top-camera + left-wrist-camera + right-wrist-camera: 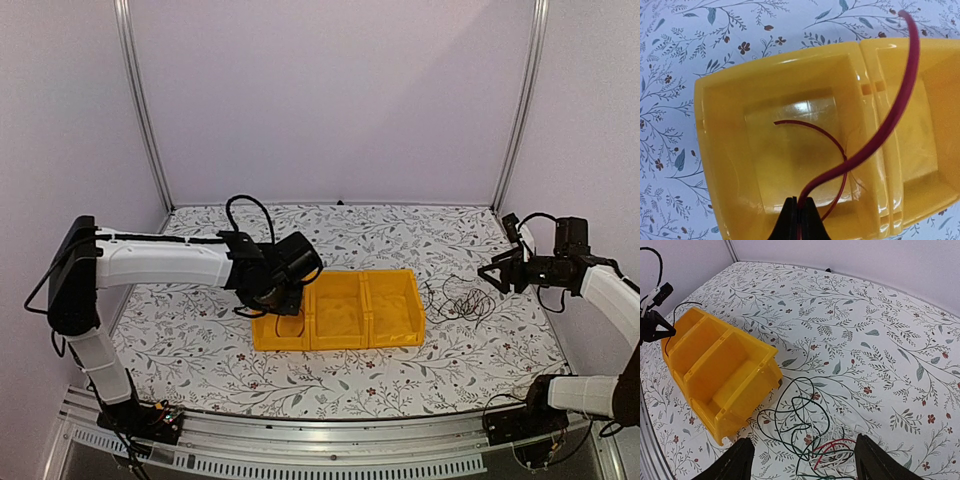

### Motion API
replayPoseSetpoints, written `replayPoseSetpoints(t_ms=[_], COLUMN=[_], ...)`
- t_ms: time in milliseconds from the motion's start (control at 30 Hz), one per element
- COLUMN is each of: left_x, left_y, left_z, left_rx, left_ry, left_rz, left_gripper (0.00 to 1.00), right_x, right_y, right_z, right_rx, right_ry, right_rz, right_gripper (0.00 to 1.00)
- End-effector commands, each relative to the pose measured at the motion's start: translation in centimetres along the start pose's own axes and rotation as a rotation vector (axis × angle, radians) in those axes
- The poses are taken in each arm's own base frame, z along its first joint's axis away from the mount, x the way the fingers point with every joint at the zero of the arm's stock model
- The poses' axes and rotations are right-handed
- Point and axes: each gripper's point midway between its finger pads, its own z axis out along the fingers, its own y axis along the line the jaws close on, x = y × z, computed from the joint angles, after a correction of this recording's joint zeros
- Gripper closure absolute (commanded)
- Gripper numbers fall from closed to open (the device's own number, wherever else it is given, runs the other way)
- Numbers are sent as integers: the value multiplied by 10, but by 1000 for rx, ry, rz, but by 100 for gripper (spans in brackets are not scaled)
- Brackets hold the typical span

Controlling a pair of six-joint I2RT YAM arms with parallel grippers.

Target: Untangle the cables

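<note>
A thin red wire (892, 122) is clamped between the shut fingers of my left pincer (799, 222), which hangs over the end compartment of a yellow plastic three-compartment bin (715, 150). From the grip the wire climbs close past the lens, crosses the divider toward the middle compartment and ends in a free tip just inside the top of the wrist view. A farther stretch of it curls in an arc over the glossy floor of the end compartment, and I cannot tell whether it touches the plastic. The remaining cables, a loose tangle of thin green, black, red and white wires (807, 432), lie on the floral-printed counter (880, 330) just beside the bin's opposite end, outside every compartment. Its black and green loops spread nearest the yellow wall, while the red and white strands bunch at the side closest to my wrist camera. My right pincer (805, 455) is released, its two dark fingers (737, 462) spread wide to either side of that bunch and gripping nothing. Seen from above, the bin sits near the middle of the counter, with my left arm reaching over its left end. The tangle rests to the right of the bin, between it and my right pincer.
</note>
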Motion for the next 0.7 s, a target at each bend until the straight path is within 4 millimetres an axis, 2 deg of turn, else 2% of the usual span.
replayPoseSetpoints(t_ms=[0,100,400,667], left_x=[20,32,55,56], left_y=[9,16,17,19], left_z=[-17,-16,-7,-7], left_rx=[29,20,4,-20], left_ry=[64,93,195,217], left_rz=[-44,-50,-20,-11], left_gripper=[100,100,100,100], right_x=[-10,-10,-11,-12], right_y=[6,8,11,12], right_z=[-2,-1,-1,-2], right_rx=[-24,-30,-40,-45], right_ry=[-16,-13,-15,-18], right_rz=[-30,-33,-39,-42], right_gripper=[27,27,27,26])
